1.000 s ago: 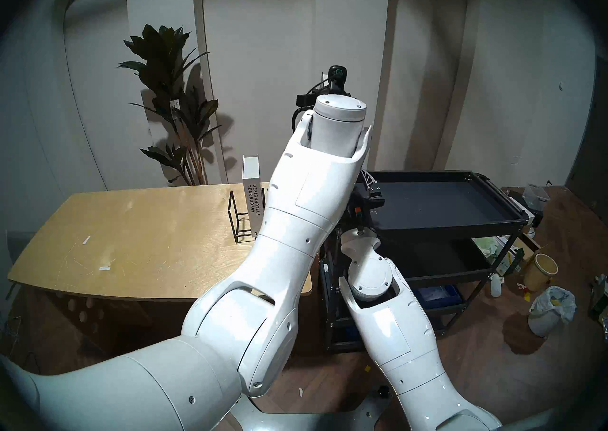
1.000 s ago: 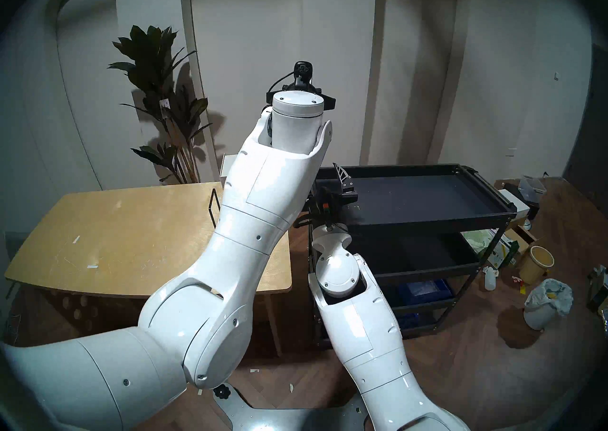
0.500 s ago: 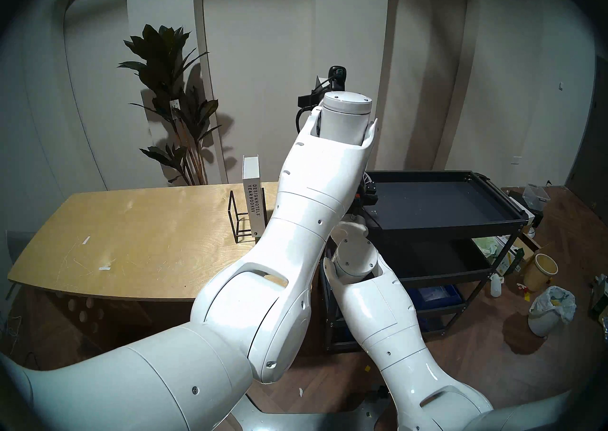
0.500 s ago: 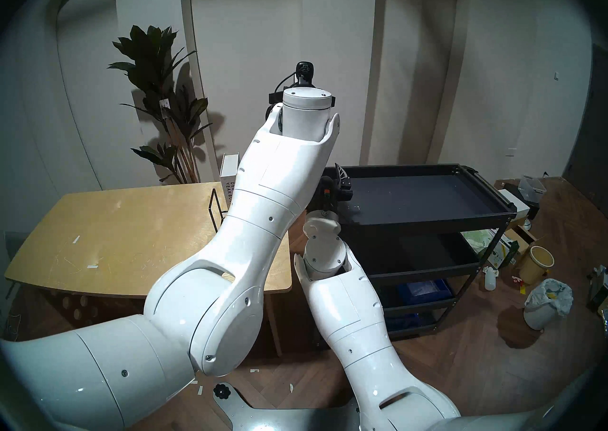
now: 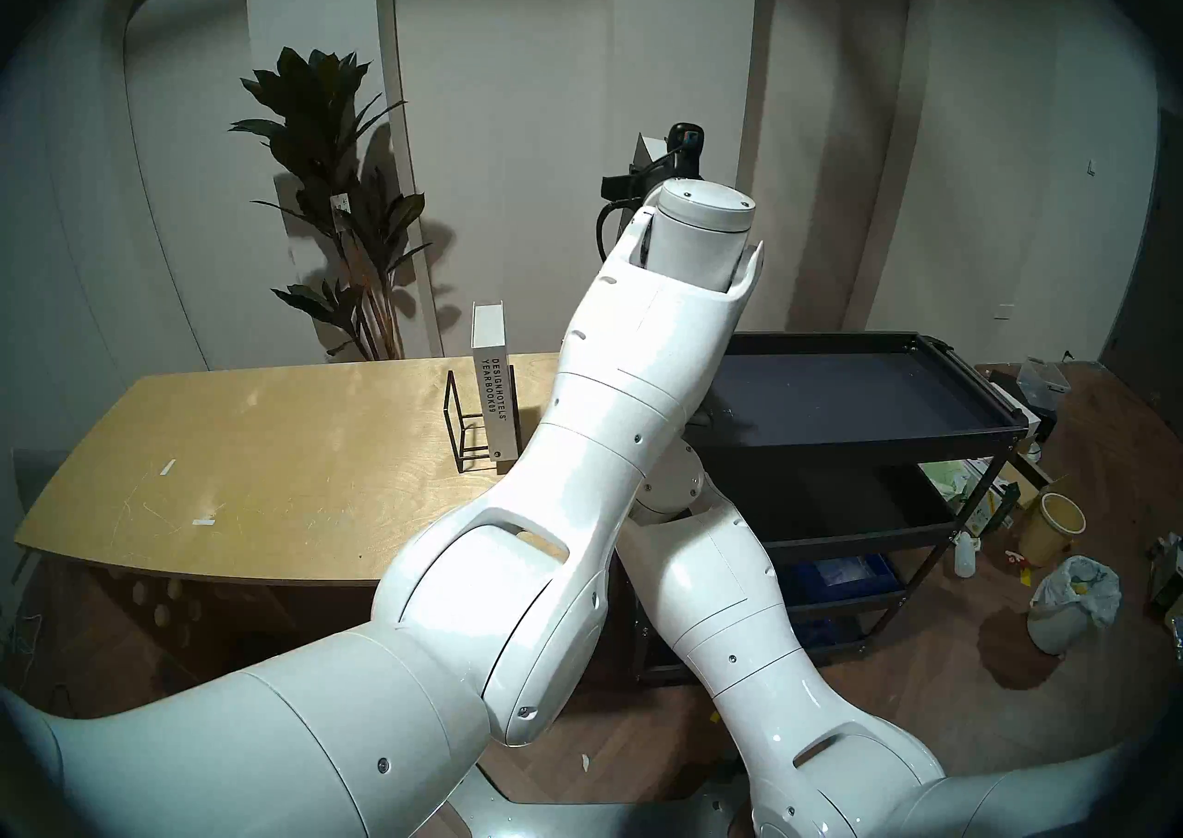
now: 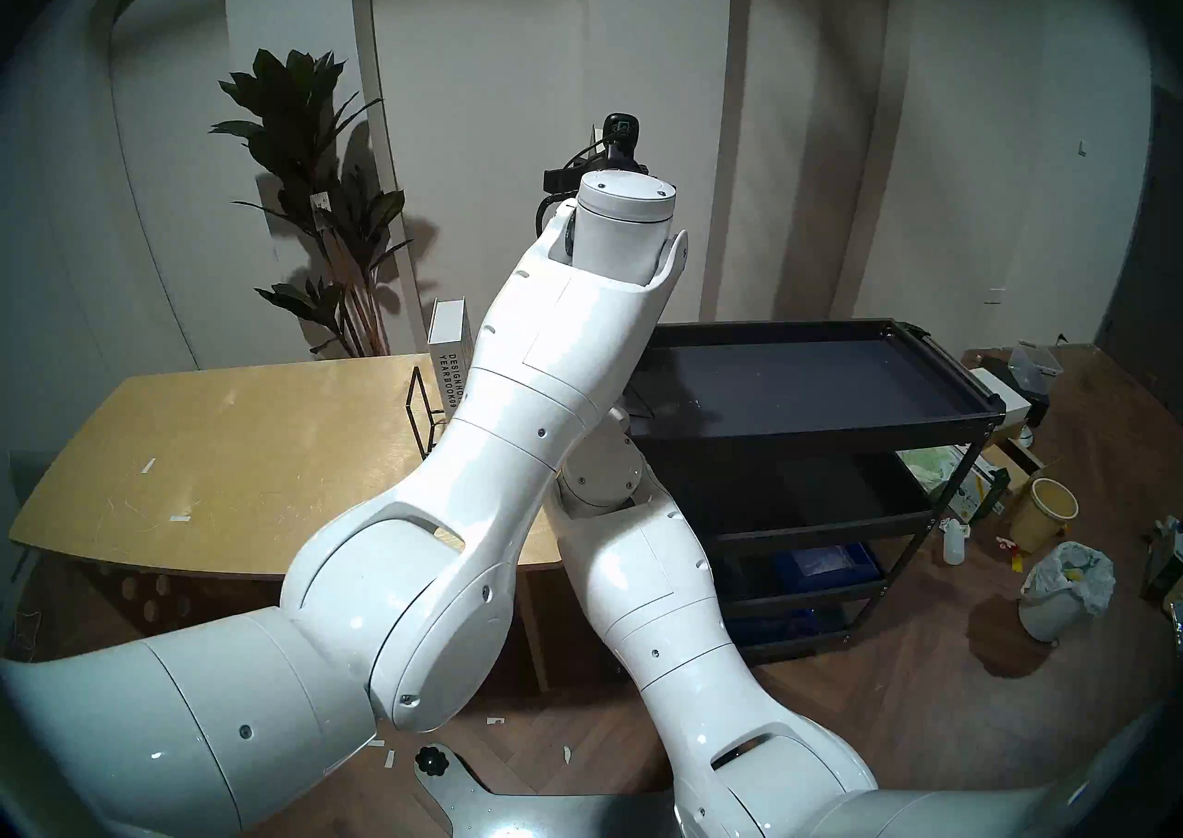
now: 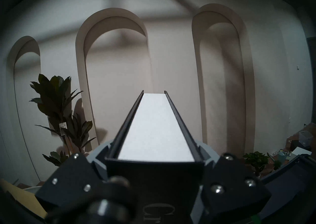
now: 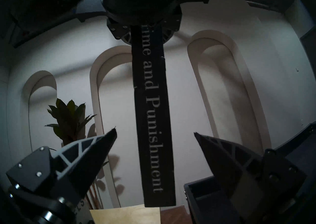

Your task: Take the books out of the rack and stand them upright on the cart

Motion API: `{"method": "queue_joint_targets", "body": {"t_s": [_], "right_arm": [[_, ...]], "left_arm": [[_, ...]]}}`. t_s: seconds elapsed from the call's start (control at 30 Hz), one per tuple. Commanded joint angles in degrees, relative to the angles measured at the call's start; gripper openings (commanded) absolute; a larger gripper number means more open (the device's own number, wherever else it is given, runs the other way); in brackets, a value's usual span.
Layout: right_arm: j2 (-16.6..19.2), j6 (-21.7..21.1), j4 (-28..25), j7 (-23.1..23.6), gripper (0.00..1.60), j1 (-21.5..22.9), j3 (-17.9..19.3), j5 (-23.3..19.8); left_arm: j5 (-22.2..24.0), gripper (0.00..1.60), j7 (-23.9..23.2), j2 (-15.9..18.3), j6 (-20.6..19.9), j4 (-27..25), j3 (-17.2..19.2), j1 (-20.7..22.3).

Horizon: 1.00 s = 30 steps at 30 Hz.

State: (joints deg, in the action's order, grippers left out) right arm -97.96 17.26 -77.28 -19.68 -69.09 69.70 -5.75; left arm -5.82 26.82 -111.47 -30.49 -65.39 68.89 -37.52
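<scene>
Clamping the dark "Crime and Punishment" book (image 8: 153, 119) by one end of its spine, the left gripper (image 7: 154, 165) holds it in the air, clear of the rack (image 5: 470, 427); in the left wrist view the white page edge runs away from the fingers between the two dark covers. Seen from the right wrist, the book hangs spine-forward from the left hand, its lower end above the table (image 8: 124, 214) edge and beside a corner of the cart (image 5: 851, 433). The right gripper (image 8: 154, 135) stands wide apart and empty just in front of the spine, one finger to each side, touching nothing that can be seen. It looks ready to take or steady the book, though that is only a reading of its pose.

The white "DESIGNHOTELS YEARBOOK09" book (image 5: 493, 395) stands upright at the right end of the rack on the wooden table, untouched. The cart's top tray is bare of books in both head views, although the left arm (image 5: 614, 408) hides its near left corner.

So, by this showing, the task is under halfway: one book is lifted out but not yet set down, and the other is not yet taken. What remains is to carry the dark book over the tray, stand it on end, release it without letting it tip, then repeat the whole sequence for the white one.
</scene>
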Motion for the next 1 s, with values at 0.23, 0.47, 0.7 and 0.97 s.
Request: {"method": "queue_joint_targets", "body": {"t_s": [0.23, 0.47, 0.7, 0.97], "right_arm": [[-0.41, 2.47, -2.55, -0.61, 1.6, 3.44, 0.61, -1.39], [-0.41, 2.62, -0.36, -0.28, 1.6, 5.84, 1.97, -4.03], [-0.53, 1.83, 2.77, 0.53, 1.6, 8.07, 2.4, -6.7], [-0.42, 2.29, 7.29, 2.01, 1.6, 11.25, 2.42, -8.79]], "left_arm": [[3.82, 0.0, 0.12, 0.12, -4.01, -3.48, 0.74, 1.99], [4.75, 0.0, 0.95, 1.77, -5.28, -5.38, -1.71, 0.89], [5.06, 0.0, 1.2, 4.41, -4.81, -6.34, -5.38, 0.64], [6.52, 0.0, 1.12, 6.52, -5.82, -7.75, -8.42, -0.05]]}}
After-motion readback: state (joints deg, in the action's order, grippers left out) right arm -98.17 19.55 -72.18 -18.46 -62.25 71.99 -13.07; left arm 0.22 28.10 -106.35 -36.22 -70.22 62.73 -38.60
